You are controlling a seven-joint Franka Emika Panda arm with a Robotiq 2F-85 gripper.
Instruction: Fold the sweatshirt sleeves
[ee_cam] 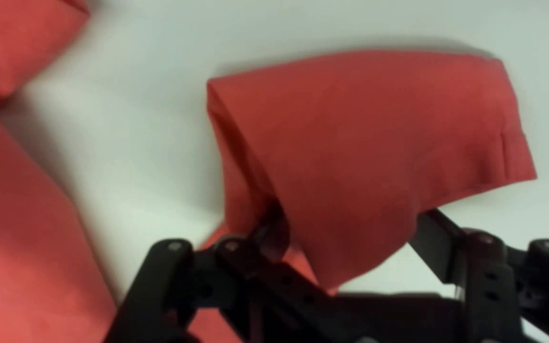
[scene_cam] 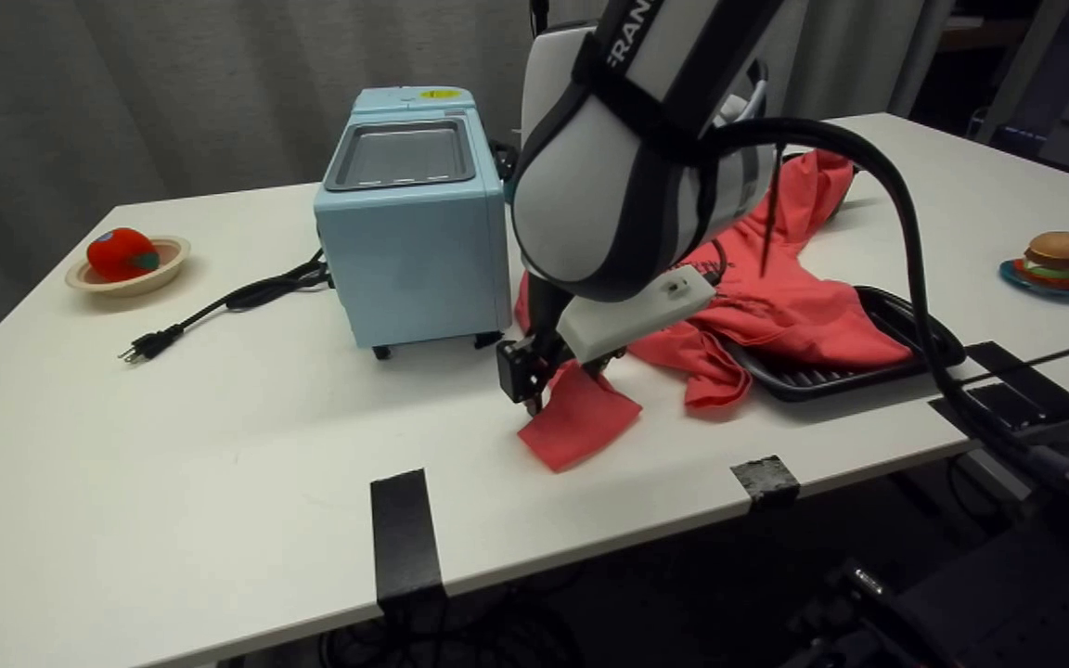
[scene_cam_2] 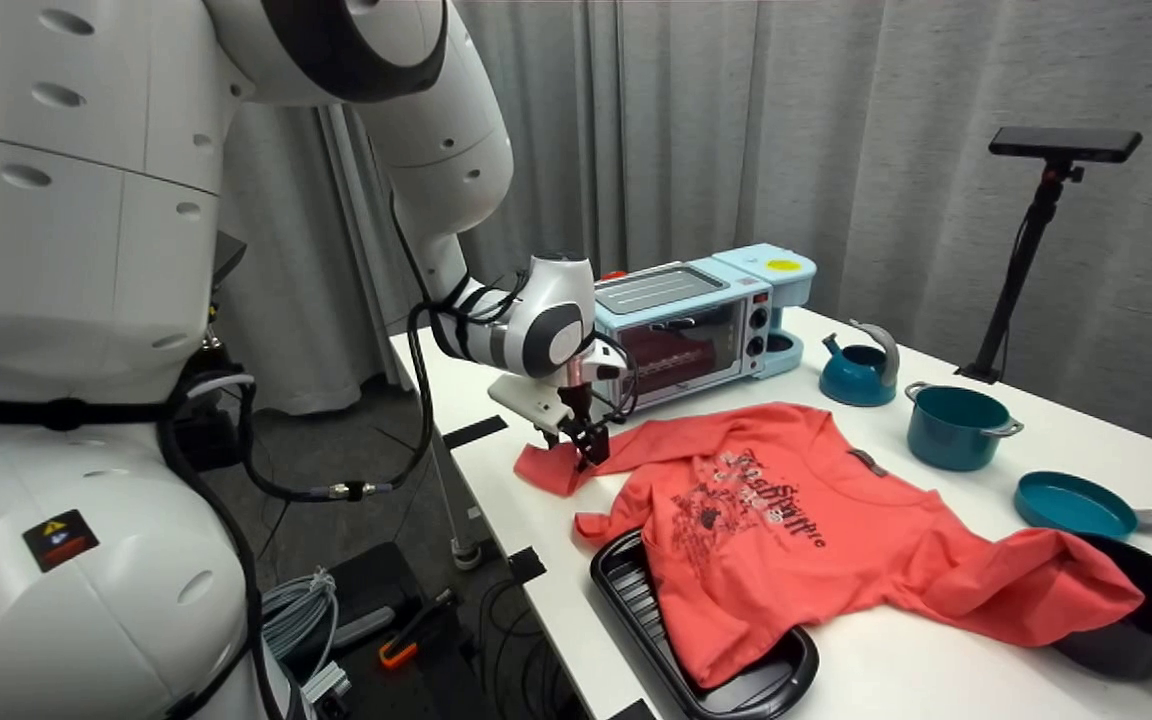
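Gripper (ee_cam: 353, 233): released, jaws apart.
Sleeve (ee_cam: 370, 138): folded end lies between the jaws.
Sweatshirt (scene_cam_2: 786, 560): main body lies nearby.

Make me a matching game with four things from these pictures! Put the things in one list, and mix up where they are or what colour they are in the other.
Things:
1. Burger
2. Oven
3. Sweatshirt
4. Gripper

Matches:
A. lying partly over a black tray
B. on a blue plate
C. down at the end of a sleeve
D. light blue, with a yellow sticker on top

Right pairs: 1-B, 2-D, 3-A, 4-C
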